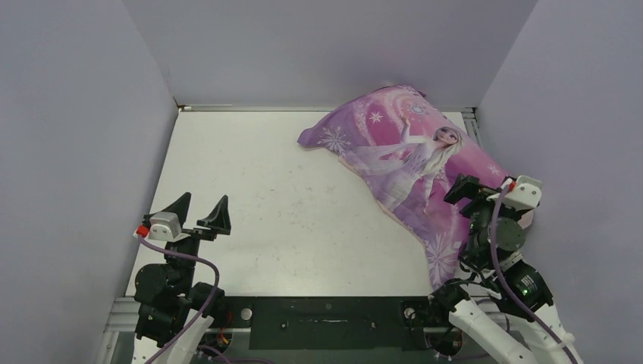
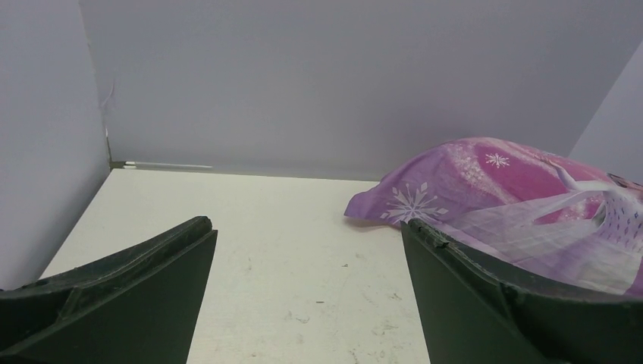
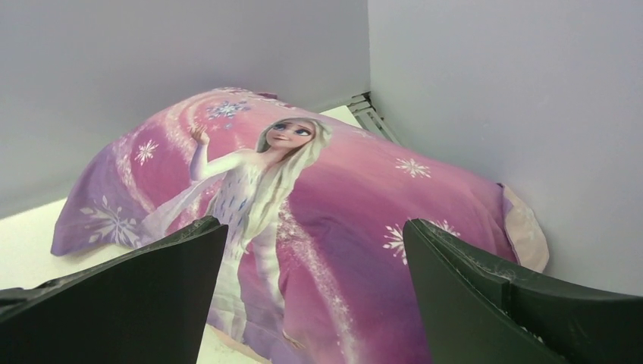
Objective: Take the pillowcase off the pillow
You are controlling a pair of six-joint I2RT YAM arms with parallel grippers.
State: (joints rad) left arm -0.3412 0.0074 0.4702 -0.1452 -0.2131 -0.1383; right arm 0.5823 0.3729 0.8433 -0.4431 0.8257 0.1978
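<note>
The pillowcase (image 1: 409, 155), purple-pink with a blonde princess and snowflakes, lies plump and slanted at the back right of the table, filled out from within. The pillow itself is hidden inside it. A pale pink edge (image 3: 525, 231) of the pillowcase shows at its near right end. My right gripper (image 1: 485, 199) hovers open over the near end of the pillowcase (image 3: 341, 197), its fingers apart from the fabric with nothing between them (image 3: 315, 224). My left gripper (image 1: 203, 200) stands open at the near left over bare table (image 2: 307, 224), well away from the pillowcase's (image 2: 515, 186) far left corner.
The white table (image 1: 265, 197) is boxed in by grey walls on the left (image 1: 76, 152), back (image 1: 326, 45) and right (image 1: 576, 152). The pillowcase's far corner leans against the back wall. A black rail (image 1: 326, 318) runs along the near edge between the arm bases.
</note>
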